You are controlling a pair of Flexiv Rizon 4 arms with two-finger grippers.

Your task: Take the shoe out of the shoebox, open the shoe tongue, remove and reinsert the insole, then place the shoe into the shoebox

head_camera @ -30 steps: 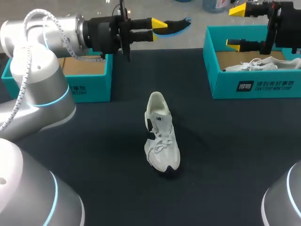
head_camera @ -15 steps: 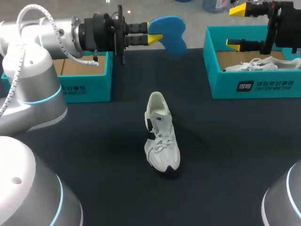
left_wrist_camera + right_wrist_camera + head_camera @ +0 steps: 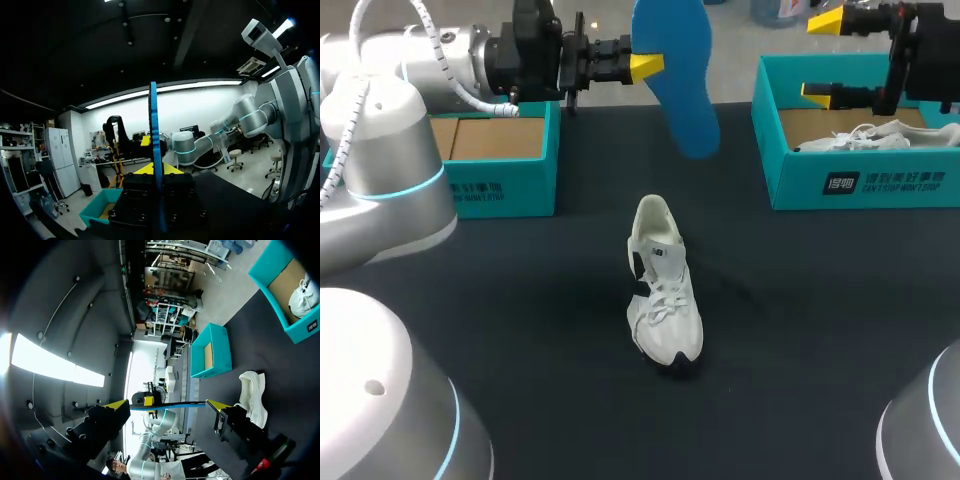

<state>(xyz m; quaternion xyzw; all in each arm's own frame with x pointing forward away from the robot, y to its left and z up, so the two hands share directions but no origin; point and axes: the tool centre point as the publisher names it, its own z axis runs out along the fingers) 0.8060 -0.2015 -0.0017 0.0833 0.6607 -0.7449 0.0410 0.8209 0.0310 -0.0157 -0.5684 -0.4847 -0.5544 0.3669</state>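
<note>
The white shoe point(image 3: 663, 290) stands on the dark table mid-view, heel toward the far side; the right wrist view shows it too point(image 3: 252, 395). My left gripper point(image 3: 642, 66) is held high over the table's far edge, shut on a blue insole point(image 3: 676, 80) that hangs with its broad face showing. In the left wrist view the insole point(image 3: 153, 140) appears edge-on, rising from between the yellow tips of that gripper point(image 3: 154, 170). My right gripper point(image 3: 823, 57) stands open above the right shoebox point(image 3: 860, 185), nothing between its fingers. The right gripper point(image 3: 167, 404) frames the distant insole point(image 3: 175, 403).
The right teal shoebox holds a second white shoe point(image 3: 865, 137). An open teal shoebox point(image 3: 505, 190) sits at the far left, under my left arm. Dark tabletop surrounds the shoe on all sides.
My left gripper has turned at the wrist, swinging the blue insole from flat and edge-on to hanging downward with its face showing. The right arm and the shoe have stayed put.
</note>
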